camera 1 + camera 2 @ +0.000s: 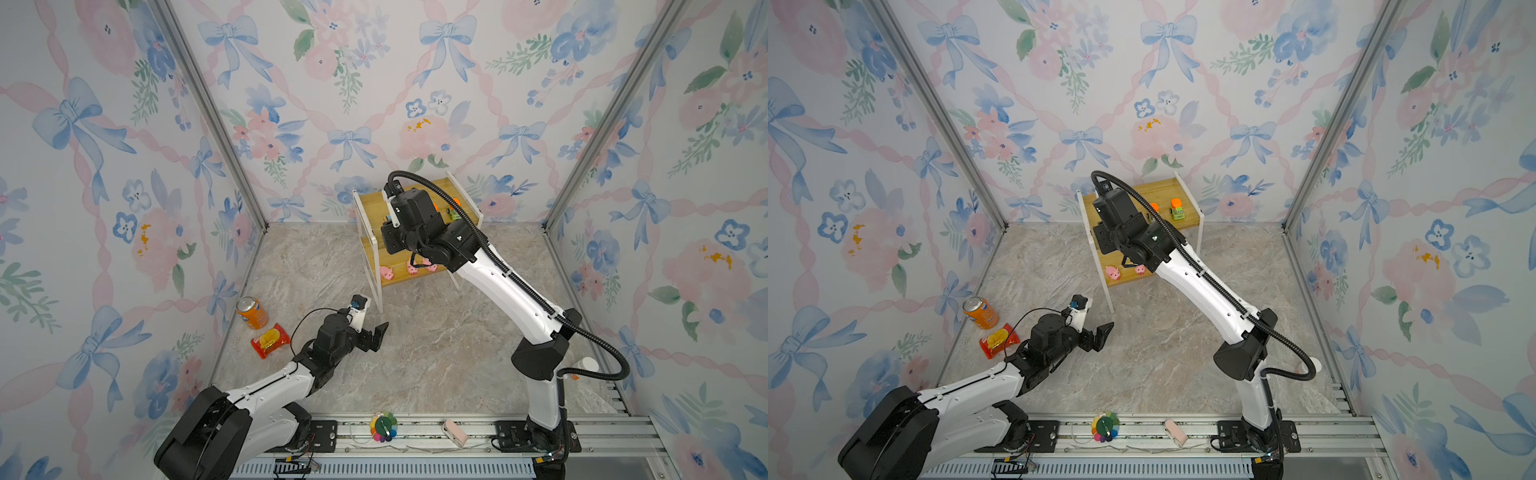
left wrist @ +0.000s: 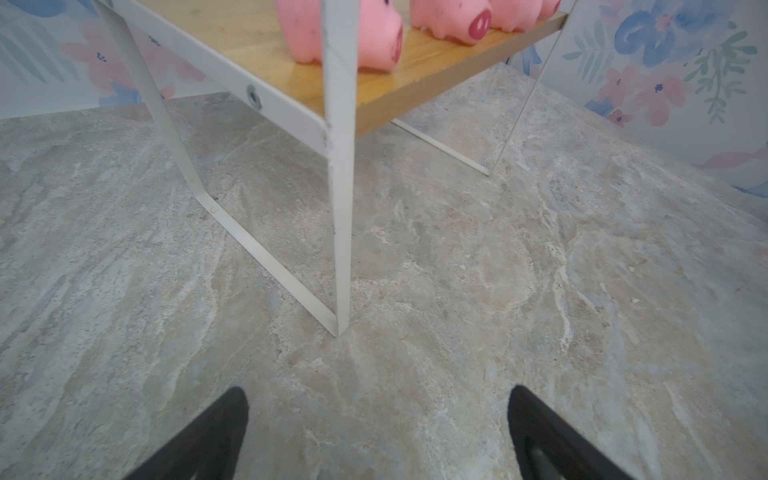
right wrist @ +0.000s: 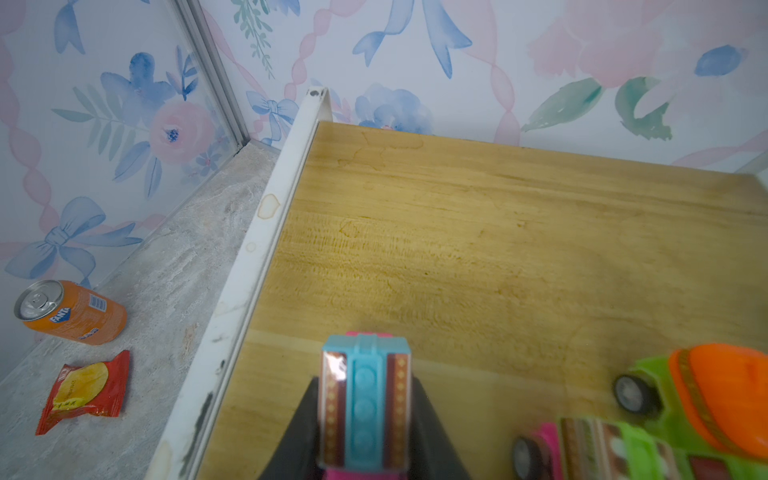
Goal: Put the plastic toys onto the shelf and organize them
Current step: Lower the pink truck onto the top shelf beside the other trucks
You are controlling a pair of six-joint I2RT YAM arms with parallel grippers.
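My right claw (image 3: 365, 419) is closed tight on a pink truck (image 3: 365, 374). Its two dark fingers (image 3: 305, 419) press against the sides of the truck's striped top, which has a pale blue band running down its middle. The truck hangs over the top board of the shelf (image 3: 457, 249), near that board's left edge and just inside the white side rail. I cannot tell whether its wheels touch the wood, because the claw covers its underside. Further along the same board, toward its right edge, stand a green truck (image 3: 706, 395) with an orange top and a second pink truck (image 3: 582, 449), close together and both cut off by the edge of the wrist picture. In both top views my right wrist covers the claw and the truck it holds. A top view shows one green truck clearly (image 1: 1177, 209), with another orange top half hidden behind the cable. On the lower board, along its front edge, stand the pink pigs (image 1: 387, 273). I count three there, and the arm may hide more. My left claw (image 2: 377, 390) is spread wide and holds nothing. It hovers above the marble worktop (image 2: 457, 270), near the shelf's front left leg. The orange soda can (image 1: 252, 312) and the red snack packet (image 1: 270, 340) lie by the worktop's left edge, well apart from the shelf.
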